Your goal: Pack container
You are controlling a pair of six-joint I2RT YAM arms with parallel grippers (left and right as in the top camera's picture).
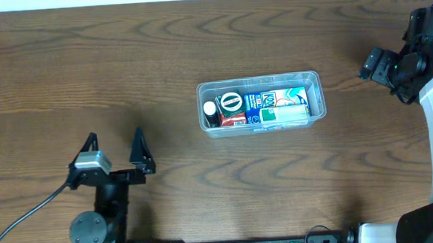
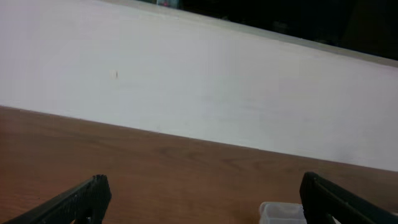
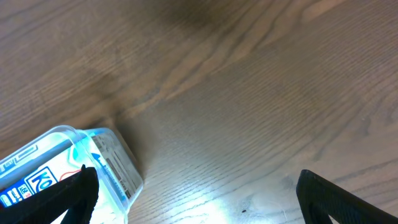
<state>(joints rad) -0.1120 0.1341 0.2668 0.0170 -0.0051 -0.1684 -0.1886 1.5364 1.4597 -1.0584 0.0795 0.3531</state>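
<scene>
The clear plastic container (image 1: 313, 78) sits at the table's middle, holding a blue-and-white carton (image 1: 275, 99), a green-and-white box (image 1: 284, 113), a red box (image 1: 233, 119) and a small dark round-lidded item (image 1: 229, 102). My left gripper (image 1: 115, 146) is open and empty at the front left, well apart from the container; its wrist view shows a corner of the container (image 2: 280, 213) between the fingers (image 2: 202, 199). My right gripper (image 1: 377, 65) is open and empty to the right of the container; its wrist view shows the container's end (image 3: 115, 165) beside the left finger (image 3: 196, 193).
Bare wooden tabletop (image 1: 122, 59) surrounds the container. A white wall (image 2: 199, 87) stands beyond the table's far edge. A black cable (image 1: 19, 216) runs at the front left by the left arm's base.
</scene>
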